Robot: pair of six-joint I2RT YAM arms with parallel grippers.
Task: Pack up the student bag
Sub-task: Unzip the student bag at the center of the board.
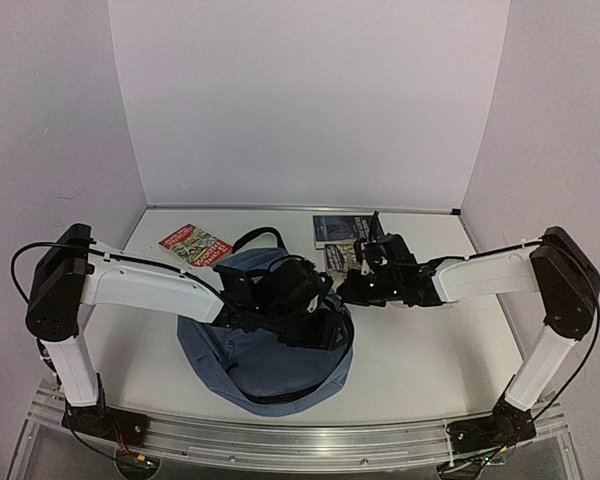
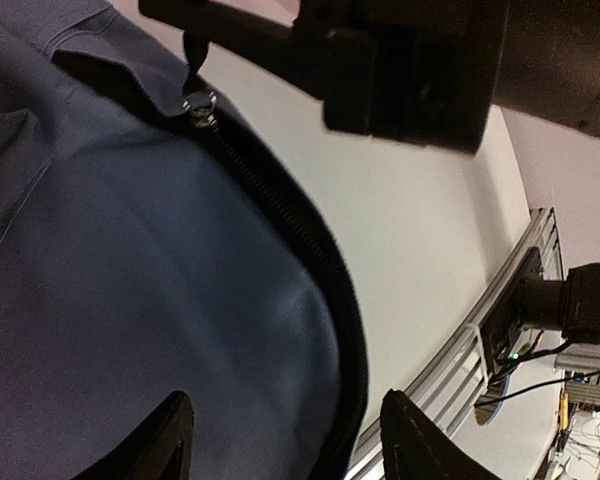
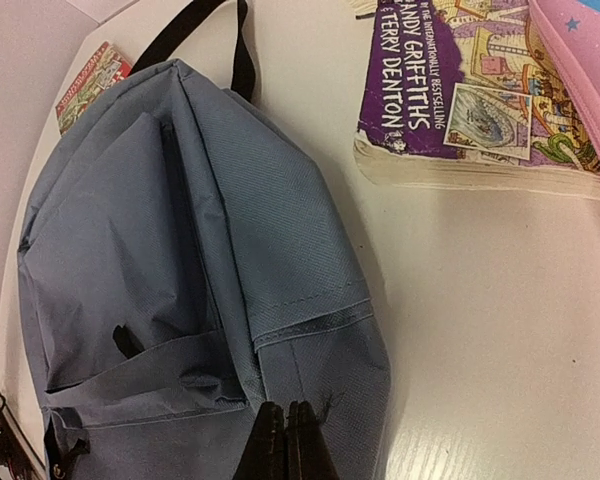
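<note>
While the student bag [image 1: 265,345] lies flat on the table [image 1: 430,340], roughly midway across it and closer to the near rail [image 1: 300,440] than to the back wall, both arms reach in over it from either side. The left gripper [image 2: 285,450] hangs just above the bag's right-hand portion; its fingers [image 2: 165,440] stand well apart with only blue fabric and the table edge showing between them, and nothing is held. A black zipper [image 2: 280,210] runs along the bag's edge ahead of this gripper, ending in a small metal pull [image 2: 198,104]. The right gripper [image 3: 285,425] sits at the bag's right edge, its fingers pressed together with no gap visible; whether anything thin is pinched between them cannot be determined. The bag's black carry loop [image 3: 195,30] lies at its far end, pointing toward the back wall. Behind the bag and to its left lies a red-covered book [image 1: 193,243], apart from it. Behind the bag and to its right lies a purple-covered paperback [image 3: 460,90], close to but not touching it, with a pink pencil case [image 3: 580,70] resting against that paperback's right-hand side. A dark blue book [image 1: 338,227] lies further behind the bag on the same side.
</note>
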